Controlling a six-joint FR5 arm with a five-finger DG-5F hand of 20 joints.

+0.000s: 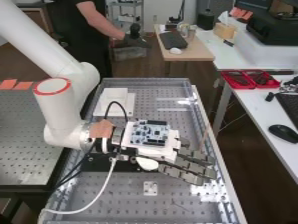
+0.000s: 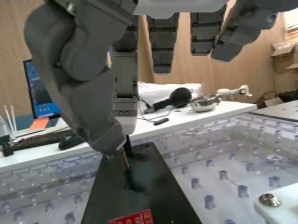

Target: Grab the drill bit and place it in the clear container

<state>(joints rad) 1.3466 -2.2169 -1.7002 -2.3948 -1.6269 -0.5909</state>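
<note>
So the drill bit [image 2: 126, 161] is that skinny thing right under the fingertips, one end pointing down at a black slab [image 2: 166, 192] with a red label [image 2: 135, 218] on it. I can't tell whether the lower end is touching the slab or sitting just above it, since there's a dark shape right beside it that could be a reflection.

The hand [image 2: 103, 122] looks part closed to me: thumb tip brought in against one finger in a pinch, with the bit between them, while the other fingers hang fairly straight and have hold of nothing. How firm that pinch is, no idea.

My read is we're at the grab stage, bit caught or nearly so, placing not done. Next move, I'd say, is keep the pinch tight, lift straight up off the slab so the bit doesn't twist or slip, then carry it over the clear container and only let go once it's inside. Something that thin could easily roll out.

Further out, the arm [image 1: 50, 32] reaches over the perforated bench [image 1: 120, 195], with a circuit board [image 1: 150, 132] on its wrist end and a white block [image 1: 114, 100] beyond. Headphones [image 2: 180, 97] are on a side table [image 2: 156, 131].
</note>
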